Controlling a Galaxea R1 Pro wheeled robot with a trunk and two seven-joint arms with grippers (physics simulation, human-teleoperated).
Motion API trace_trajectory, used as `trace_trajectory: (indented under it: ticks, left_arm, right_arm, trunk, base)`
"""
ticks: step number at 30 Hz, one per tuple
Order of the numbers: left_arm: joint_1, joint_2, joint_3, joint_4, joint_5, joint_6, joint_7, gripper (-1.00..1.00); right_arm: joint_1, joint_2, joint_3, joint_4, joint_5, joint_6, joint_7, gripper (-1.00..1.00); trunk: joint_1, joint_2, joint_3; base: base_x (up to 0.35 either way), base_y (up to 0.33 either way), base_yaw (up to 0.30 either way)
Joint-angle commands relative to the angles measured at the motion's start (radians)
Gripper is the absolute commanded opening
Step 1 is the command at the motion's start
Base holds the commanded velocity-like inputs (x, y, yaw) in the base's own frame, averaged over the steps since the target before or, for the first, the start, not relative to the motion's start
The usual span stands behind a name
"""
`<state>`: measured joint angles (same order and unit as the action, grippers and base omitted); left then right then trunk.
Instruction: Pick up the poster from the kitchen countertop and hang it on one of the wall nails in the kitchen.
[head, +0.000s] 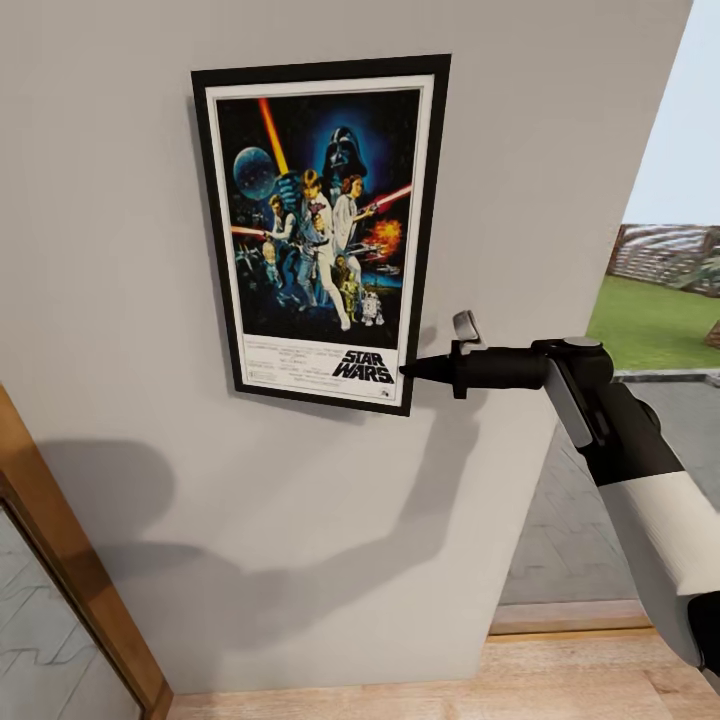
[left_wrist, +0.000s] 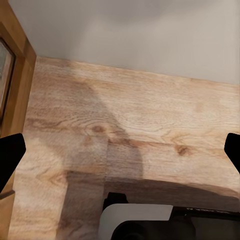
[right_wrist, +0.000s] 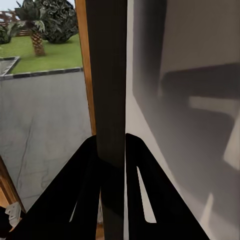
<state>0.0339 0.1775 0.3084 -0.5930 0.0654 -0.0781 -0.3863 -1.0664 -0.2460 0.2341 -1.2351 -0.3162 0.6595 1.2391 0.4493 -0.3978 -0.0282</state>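
Note:
The Star Wars poster is held upright in front of the grey wall, slightly tilted, its black frame and white border fully visible. My right gripper reaches in from the right and is shut on the poster's lower right edge. In the right wrist view the two black fingers clamp the dark frame edge, with the wall beside it. My left gripper hangs open over the wooden floor, holding nothing. The kitchen countertop is out of view.
A wooden door frame with a glass panel runs along the lower left. Right of the wall is an opening onto grey paving and a lawn. Wood flooring lies below, and my own base shows beneath the left wrist.

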Motion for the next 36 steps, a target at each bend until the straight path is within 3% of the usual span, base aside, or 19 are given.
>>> trace_trajectory:
  ticks: [1, 36]
  left_arm:
    - [0.0, 0.0, 0.002, -0.001, 0.007, 0.001, -0.006, 1.0]
    - [0.0, 0.0, 0.002, -0.002, 0.007, 0.001, -0.006, 1.0]
  right_arm:
    - [-0.001, -0.001, 0.002, 0.0, -0.009, 0.011, 0.0, -1.0]
    - [-0.001, -0.001, 0.002, 0.0, -0.009, 0.011, 0.0, -1.0]
  trunk:
    - [0.001, -0.002, -0.002]
    - [0.001, -0.002, -0.002]
  base:
    - [0.0, 0.033, 0.0]
    - [0.0, 0.067, 0.0]
